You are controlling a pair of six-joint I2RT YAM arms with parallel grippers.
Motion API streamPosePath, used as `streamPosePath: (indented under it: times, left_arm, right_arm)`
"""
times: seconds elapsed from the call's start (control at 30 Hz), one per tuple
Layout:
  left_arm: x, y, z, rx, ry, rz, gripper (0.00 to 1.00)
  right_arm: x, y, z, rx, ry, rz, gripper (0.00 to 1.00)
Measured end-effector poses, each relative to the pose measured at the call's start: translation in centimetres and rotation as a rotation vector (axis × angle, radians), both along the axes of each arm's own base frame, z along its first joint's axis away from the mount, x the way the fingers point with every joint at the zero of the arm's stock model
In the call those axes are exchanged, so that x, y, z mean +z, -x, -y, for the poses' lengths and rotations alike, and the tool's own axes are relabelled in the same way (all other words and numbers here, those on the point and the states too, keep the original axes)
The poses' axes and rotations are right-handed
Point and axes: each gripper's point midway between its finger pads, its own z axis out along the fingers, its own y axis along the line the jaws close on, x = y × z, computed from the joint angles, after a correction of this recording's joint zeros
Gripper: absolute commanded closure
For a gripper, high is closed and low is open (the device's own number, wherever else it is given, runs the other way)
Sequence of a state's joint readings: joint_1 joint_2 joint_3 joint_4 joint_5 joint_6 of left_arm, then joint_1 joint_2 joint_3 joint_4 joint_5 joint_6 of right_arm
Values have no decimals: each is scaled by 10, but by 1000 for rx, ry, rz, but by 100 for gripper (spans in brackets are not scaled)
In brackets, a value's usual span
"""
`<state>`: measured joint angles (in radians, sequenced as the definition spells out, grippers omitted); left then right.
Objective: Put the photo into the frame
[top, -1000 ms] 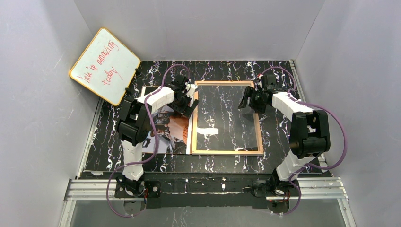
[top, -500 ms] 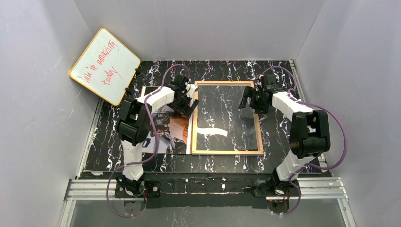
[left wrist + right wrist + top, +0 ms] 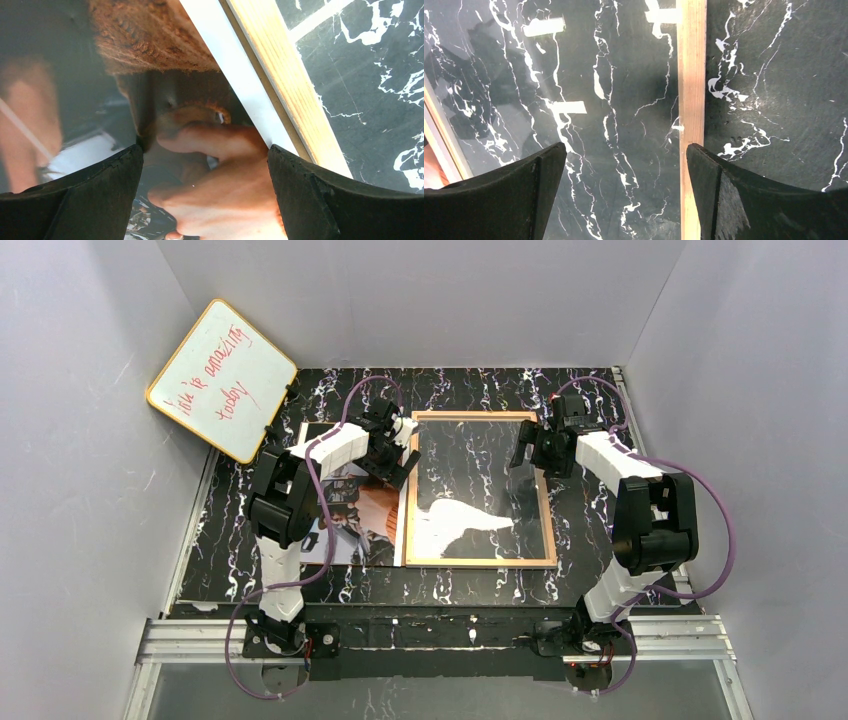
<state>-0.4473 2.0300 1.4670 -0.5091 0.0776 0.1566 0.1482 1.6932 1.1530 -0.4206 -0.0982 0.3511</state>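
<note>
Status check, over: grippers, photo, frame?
Both open, empty: left gripper over the photo, right gripper over the right rail of the frame. Photo flat, picture up, beside the frame's left rail, not yet in. Nothing seen blocking.

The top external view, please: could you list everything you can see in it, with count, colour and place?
photo: 1, dark with orange and white areas, flat on the table, just left of the frame, partly under the left arm.
frame: 1, tan wood side up, centre of the table; the marble shows through its middle.
whiteboard: 1, white, yellow rim, red writing, propped at the far left corner.
table: 1, black marble with white veins.
rail: 1, silver, near edge.
arms: 2, black and white with purple cables, bases at the near edge.
left tool: 1, black, open, over the photo's right edge.
right tool: 1, black, open, over the frame's right rim.
</note>
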Motion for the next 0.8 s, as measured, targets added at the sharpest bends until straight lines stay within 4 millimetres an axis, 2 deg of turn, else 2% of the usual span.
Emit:
streamPosePath:
  times: [0.23, 0.47, 0.8]
  left_arm:
    - [0, 0, 0, 0, 0, 0, 8]
    - [0, 0, 0, 1, 1, 0, 8]
    - [1, -1, 1, 5, 0, -5, 7]
  right_arm:
    - [1, -2, 2, -8, 11, 6, 4]
    - [3, -5, -7, 4, -42, 20, 7]
    - [-29, -1, -11, -7, -62, -40, 8]
